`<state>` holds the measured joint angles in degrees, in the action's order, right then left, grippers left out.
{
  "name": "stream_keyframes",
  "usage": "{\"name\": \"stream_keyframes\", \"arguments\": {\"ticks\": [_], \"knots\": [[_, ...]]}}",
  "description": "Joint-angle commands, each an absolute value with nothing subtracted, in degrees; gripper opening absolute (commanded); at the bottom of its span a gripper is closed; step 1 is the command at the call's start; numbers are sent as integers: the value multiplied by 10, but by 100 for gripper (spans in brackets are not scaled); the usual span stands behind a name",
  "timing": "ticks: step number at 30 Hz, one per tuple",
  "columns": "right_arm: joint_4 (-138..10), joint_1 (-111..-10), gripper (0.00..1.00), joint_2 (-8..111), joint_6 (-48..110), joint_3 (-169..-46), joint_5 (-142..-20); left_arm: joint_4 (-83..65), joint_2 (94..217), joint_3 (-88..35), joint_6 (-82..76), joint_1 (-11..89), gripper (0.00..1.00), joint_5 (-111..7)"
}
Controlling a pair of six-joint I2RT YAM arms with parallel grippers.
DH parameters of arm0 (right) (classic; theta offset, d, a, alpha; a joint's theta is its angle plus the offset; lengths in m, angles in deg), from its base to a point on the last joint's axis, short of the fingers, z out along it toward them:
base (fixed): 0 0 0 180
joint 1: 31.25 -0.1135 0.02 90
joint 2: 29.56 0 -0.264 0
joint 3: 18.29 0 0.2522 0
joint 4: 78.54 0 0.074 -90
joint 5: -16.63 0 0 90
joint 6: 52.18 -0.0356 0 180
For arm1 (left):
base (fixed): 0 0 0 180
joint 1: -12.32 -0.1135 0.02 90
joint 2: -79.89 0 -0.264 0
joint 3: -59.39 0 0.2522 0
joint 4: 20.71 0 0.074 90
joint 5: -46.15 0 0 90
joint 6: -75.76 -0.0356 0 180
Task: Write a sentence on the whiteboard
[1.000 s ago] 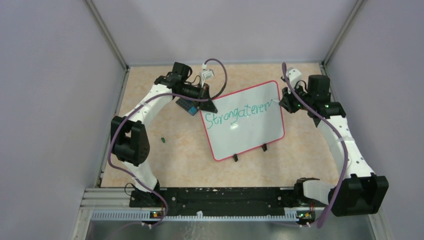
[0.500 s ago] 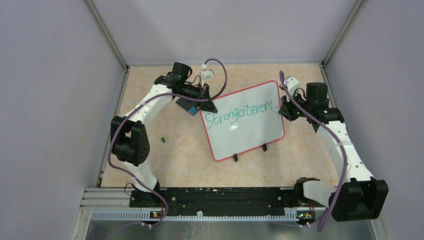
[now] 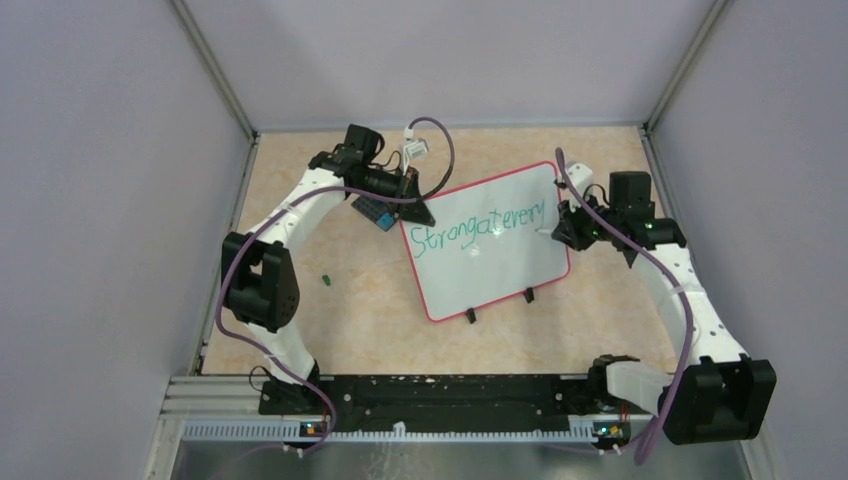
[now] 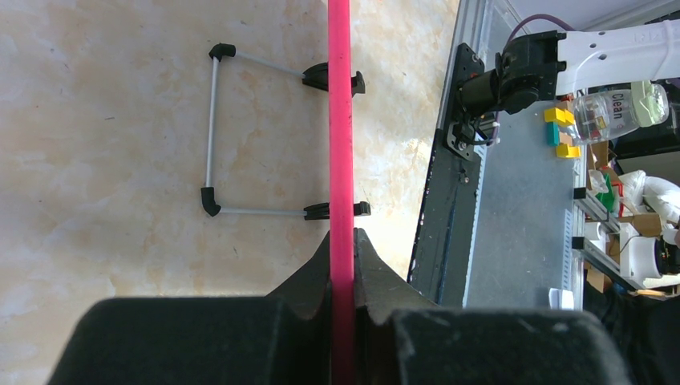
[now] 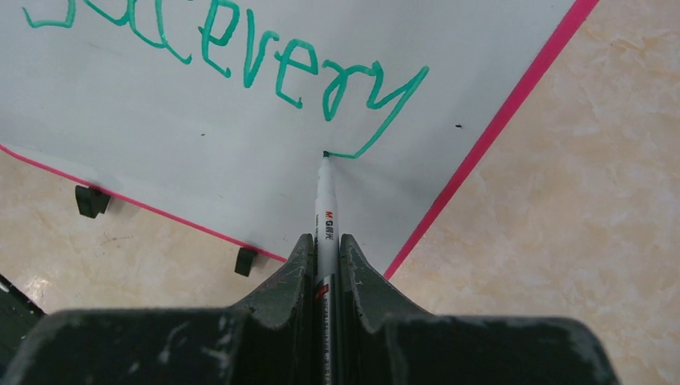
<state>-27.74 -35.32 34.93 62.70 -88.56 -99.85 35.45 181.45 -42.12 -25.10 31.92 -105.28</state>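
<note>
The whiteboard (image 3: 495, 262), white with a red-pink rim, leans on small black feet in the middle of the table and carries green handwriting. My left gripper (image 3: 415, 213) is shut on its top-left rim; in the left wrist view that rim (image 4: 340, 120) runs straight up from between the jaws of the left gripper (image 4: 342, 241). My right gripper (image 3: 562, 228) is shut on a white marker (image 5: 325, 208). The marker's tip touches the whiteboard (image 5: 160, 144) at the tail end of the last green letter, near the right rim. The right gripper (image 5: 325, 243) holds the marker upright in that view.
A small dark plate with blue blocks (image 3: 375, 212) lies by the left gripper. A small green cap (image 3: 326, 279) sits on the table to the left. The board's wire stand (image 4: 212, 128) shows behind it. Grey walls enclose the table on three sides.
My right gripper has moved toward the near side and slightly left along the board's right edge, drawing the tail of the last green letter. The left arm has stayed still.
</note>
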Motion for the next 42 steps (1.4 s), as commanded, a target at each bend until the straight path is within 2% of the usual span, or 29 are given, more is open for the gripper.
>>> {"name": "stream_keyframes", "arguments": {"ticks": [1,6,10,14,28,33,42], "knots": [[-280,-368,0,348,629,-911,-1028,352,1819,-412,-282,326,0,-1040],[-264,-370,0,339,630,-932,-1053,353,1818,-410,-282,326,0,-1039],[-217,-376,0,331,646,-953,-1117,351,1818,-411,-280,326,0,-1040],[-197,-416,0,317,647,-944,-1143,350,1818,-409,-277,326,0,-1042],[-319,-633,0,304,581,-829,-1058,309,1802,-367,-246,326,0,-1023],[-367,-674,0,290,580,-799,-1045,303,1803,-361,-239,326,0,-1026],[-449,-739,0,302,573,-779,-943,308,1818,-373,-234,326,0,-1033]]}}
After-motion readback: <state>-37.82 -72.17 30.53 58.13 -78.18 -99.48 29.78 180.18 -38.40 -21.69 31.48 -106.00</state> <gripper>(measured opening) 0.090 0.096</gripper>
